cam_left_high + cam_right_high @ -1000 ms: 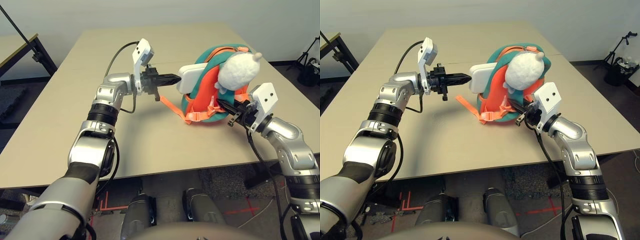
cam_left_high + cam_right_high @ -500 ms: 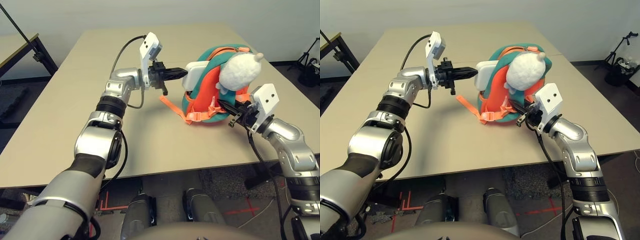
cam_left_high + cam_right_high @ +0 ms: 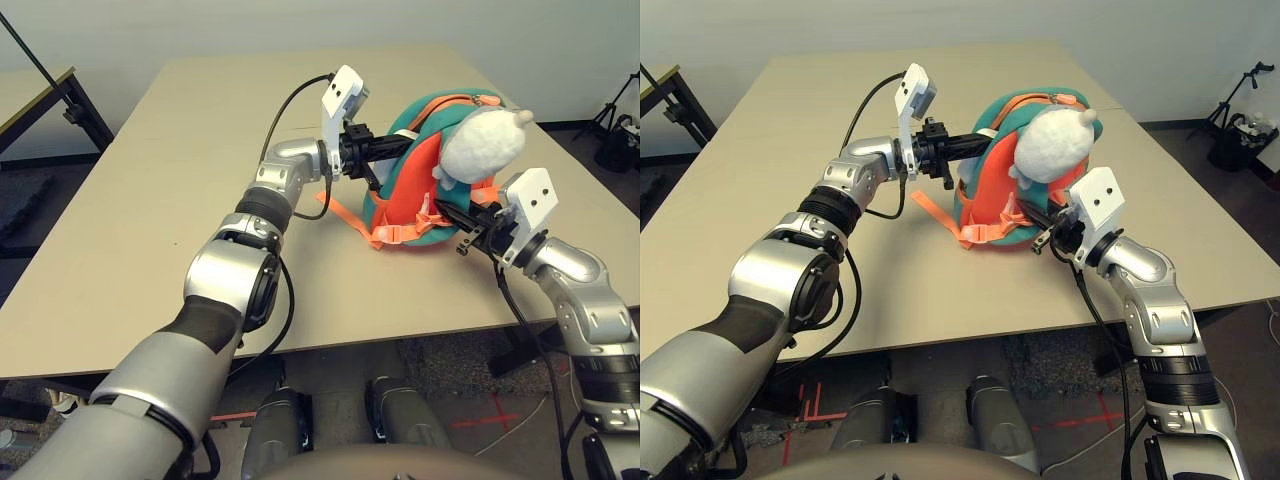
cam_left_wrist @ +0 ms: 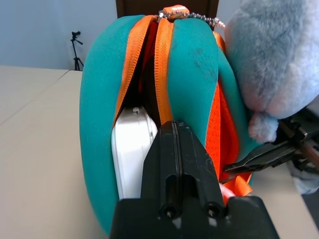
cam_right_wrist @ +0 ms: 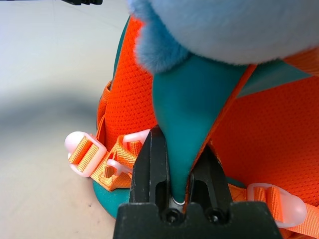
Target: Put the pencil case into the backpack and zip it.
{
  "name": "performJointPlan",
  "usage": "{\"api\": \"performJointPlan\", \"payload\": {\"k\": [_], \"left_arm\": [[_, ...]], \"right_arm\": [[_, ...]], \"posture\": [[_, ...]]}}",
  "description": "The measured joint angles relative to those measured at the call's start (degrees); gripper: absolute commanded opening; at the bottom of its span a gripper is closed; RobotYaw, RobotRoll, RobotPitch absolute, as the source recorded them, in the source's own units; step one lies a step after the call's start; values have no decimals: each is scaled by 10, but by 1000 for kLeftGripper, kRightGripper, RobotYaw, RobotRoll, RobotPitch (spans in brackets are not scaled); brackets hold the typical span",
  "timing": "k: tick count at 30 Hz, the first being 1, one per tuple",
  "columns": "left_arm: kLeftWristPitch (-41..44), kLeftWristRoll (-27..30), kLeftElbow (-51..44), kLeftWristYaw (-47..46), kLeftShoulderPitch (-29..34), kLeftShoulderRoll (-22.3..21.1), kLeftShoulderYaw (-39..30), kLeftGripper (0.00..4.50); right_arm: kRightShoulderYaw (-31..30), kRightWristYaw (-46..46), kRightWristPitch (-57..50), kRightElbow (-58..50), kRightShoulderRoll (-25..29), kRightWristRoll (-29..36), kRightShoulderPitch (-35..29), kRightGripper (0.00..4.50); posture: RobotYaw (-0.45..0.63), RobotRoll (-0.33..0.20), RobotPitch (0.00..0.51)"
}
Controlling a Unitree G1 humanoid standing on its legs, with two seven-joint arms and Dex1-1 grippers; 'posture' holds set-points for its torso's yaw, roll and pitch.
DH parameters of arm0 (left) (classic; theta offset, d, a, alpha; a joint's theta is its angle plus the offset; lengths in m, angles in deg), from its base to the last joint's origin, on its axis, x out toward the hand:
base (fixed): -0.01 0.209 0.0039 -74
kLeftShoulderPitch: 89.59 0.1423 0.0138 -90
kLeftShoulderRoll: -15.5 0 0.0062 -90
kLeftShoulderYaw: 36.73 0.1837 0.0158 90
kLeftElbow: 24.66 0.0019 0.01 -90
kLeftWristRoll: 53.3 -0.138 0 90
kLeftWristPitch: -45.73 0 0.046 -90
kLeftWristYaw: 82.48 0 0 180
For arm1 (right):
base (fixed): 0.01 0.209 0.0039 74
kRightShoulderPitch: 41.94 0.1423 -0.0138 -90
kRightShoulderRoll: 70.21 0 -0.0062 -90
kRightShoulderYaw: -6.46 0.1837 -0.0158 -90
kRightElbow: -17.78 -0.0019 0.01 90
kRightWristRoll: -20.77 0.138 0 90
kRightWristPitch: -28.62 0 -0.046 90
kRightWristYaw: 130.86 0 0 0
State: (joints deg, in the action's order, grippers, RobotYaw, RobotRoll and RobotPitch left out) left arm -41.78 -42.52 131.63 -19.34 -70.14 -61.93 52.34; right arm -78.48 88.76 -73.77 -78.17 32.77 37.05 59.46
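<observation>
So the table (image 3: 150, 200) is a big plain beige slab, matte and smooth, with loads of bare room on the robot's left and toward the far edge. The near edge runs just below the right arm.

The backpack (image 3: 405, 205) stands upright, right of the table's middle. It's a rounded, puffy thing: teal fabric shell, orange mesh panel on the side facing the camera, orange webbing straps (image 3: 345, 212) trailing onto the tabletop on its left with pale pink plastic buckles (image 5: 79, 149). A white fluffy plush head (image 3: 482, 142) sits high on the side toward the right arm. Top opening is unzipped, edged with orange zipper tape (image 4: 132, 55).

The case (image 4: 130, 149) is smooth white hard plastic with rounded corners, sitting on end down inside that open slot, mostly swallowed by the teal walls.

The left gripper (image 4: 175, 144) has its black fingers pressed together, a thin seam between them, nothing in them. It points level at the backpack's left side, right against the opening just beside the case.

The right gripper (image 5: 174, 172) is clamped on a teal flap of the backpack (image 5: 187, 109) under the plush, low on the pack's right side.
</observation>
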Motion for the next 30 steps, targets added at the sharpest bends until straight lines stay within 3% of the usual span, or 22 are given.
{"api": "performJointPlan", "payload": {"k": [15,21,30], "left_arm": [[45,15,-11,40,0,-14,-27,0],[97,41,-94,69,4,-41,-37,0],[169,59,-244,68,86,-90,-39,0]], "right_arm": [[0,-2,0,-2,0,0,0,90],[-1,-1,0,-1,0,0,1,90],[-5,2,1,12,-1,0,11,90]], "posture": [[-285,0,6],[-272,0,1],[-246,0,0]]}}
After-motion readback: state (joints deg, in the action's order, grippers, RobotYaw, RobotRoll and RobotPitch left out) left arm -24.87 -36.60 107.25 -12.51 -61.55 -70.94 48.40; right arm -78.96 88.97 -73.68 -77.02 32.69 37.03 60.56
